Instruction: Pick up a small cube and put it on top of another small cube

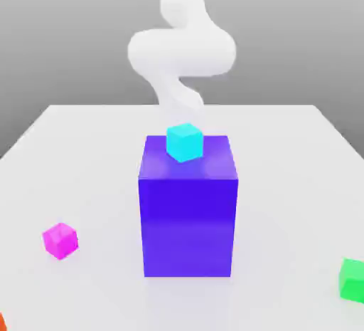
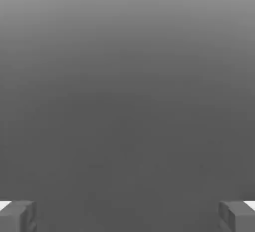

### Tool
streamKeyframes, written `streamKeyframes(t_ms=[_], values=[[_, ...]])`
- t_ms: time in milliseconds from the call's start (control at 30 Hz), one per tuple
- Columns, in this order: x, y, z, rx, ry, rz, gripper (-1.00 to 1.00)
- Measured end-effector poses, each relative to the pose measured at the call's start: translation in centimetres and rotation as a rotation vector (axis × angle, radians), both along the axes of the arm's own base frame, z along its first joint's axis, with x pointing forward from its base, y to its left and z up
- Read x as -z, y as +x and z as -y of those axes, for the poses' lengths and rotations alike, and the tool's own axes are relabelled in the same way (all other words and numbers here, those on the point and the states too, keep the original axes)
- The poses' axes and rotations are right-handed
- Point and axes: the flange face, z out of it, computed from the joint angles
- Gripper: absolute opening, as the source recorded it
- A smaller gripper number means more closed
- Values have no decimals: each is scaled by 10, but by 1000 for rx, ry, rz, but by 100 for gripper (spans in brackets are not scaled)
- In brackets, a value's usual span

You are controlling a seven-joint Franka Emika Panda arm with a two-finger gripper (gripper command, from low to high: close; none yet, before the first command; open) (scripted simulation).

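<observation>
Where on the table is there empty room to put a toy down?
Lots of bare table lies between the magenta-pink cube and the big blue-violet block, and between that block and the green cube. The block's top is tighter: the cyan cube sits there.

The green cube [image 1: 352, 278] was cut by the exterior view's right edge; an orange object [image 1: 2, 321] — mostly cropped — sat at the lower left corner; the arm [image 1: 181, 52] ran off the top.

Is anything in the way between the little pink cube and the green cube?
Yes. The pink cube sits on the table at the exterior view's left, the green cube at its right. The big blue block stands between them.
</observation>
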Motion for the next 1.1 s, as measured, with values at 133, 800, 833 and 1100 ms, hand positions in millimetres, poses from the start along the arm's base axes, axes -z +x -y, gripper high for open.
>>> streamKeyframes(t_ms=[133, 800, 833, 1100], values=[[90, 38, 53, 95, 36, -134, 0], [488, -74, 222, 545, 225, -688, 0], [499, -74, 223, 546, 224, -690, 0], [529, -76, 221, 547, 226, -693, -100]])
